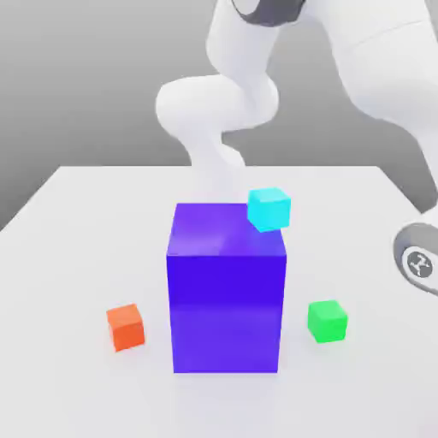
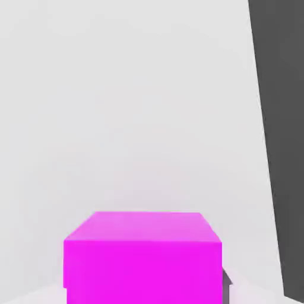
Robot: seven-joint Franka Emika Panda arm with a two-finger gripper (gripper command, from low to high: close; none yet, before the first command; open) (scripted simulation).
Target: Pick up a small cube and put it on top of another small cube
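Magenta small cube close to cam, white table

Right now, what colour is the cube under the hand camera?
Magenta cube, plain, clearest in the hand view.

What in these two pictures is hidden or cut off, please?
- Exterior view: the arm drops behind the blue block, which hides whatever lies there.
- Hand view: the pink cube is cut off by the picture's edge.
- Exterior view: the cyan cube's support can be seen: the blue block.
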